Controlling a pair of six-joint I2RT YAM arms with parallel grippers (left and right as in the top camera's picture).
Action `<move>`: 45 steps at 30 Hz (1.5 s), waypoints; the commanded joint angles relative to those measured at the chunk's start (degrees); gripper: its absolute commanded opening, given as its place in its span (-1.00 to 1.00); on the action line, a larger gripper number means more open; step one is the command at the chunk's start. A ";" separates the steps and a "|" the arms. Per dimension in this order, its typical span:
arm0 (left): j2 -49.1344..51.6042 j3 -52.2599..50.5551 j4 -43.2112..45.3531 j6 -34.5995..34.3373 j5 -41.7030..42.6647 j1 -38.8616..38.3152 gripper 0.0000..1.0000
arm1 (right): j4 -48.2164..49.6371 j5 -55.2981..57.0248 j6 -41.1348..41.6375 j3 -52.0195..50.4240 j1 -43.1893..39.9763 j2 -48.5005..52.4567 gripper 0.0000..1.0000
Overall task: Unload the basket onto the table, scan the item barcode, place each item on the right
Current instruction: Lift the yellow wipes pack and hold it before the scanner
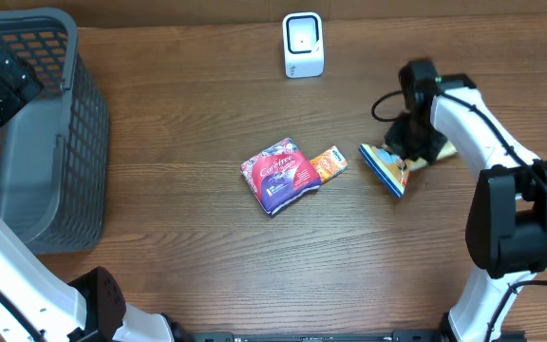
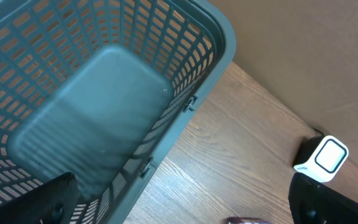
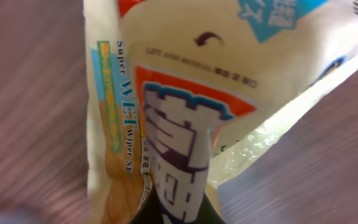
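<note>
The item, a cream wet-wipe packet with blue and orange print, lies at the right of the table, one end tilted up. My right gripper is shut on it. In the right wrist view the packet fills the frame, and a fold of its film is pinched between the dark jaws of the right gripper. The barcode is hidden in every view. The white scanner stands upright at the back centre, also seen in the left wrist view. My left gripper hangs open and holds nothing above the basket.
A grey mesh basket fills the far left; its wall shows in the left wrist view. A pink-and-purple Carefree packet and a small orange packet lie mid-table, left of the held item.
</note>
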 commanded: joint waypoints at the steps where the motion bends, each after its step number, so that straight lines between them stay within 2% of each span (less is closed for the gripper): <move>1: 0.00 -0.15 0.07 -0.79 -0.37 0.24 1.00 | -2.71 -13.97 -13.05 8.04 0.00 0.13 -0.93; 6: 0.00 -0.15 0.07 -0.79 -0.35 0.24 1.00 | -7.52 -35.41 -25.14 15.06 -0.02 0.13 -0.93; 11: 0.00 -0.15 0.04 -0.81 -0.35 0.24 0.99 | -7.91 -58.42 -33.11 15.69 -0.63 0.15 -0.93; 17: 0.00 -0.15 0.04 -0.81 -0.35 0.24 1.00 | -7.15 -79.76 -33.77 15.69 -0.81 0.15 -0.93; 21: 0.00 -0.15 0.04 -0.81 -0.35 0.24 1.00 | -5.01 -86.47 -33.70 15.69 -0.74 0.15 -0.93; 30: 0.00 -0.15 0.07 -0.79 -0.37 0.24 1.00 | -2.43 -87.60 -33.00 15.69 -0.74 0.15 -0.93; 39: 0.00 -0.15 0.07 -0.79 -0.35 0.24 1.00 | 6.67 -86.99 -26.95 15.69 -0.74 0.15 -0.93; 41: 0.00 -0.15 0.07 -0.79 -0.35 0.24 1.00 | 8.85 -79.52 -23.58 15.69 -0.74 0.15 -0.93; 43: 0.00 -0.15 0.07 -0.81 -0.35 0.24 1.00 | 10.64 -63.60 -16.46 15.69 -0.46 0.15 -0.93; 45: 0.00 -0.15 0.07 -0.79 -0.35 0.24 0.99 | 12.41 -42.64 -9.99 15.69 0.61 0.15 -0.93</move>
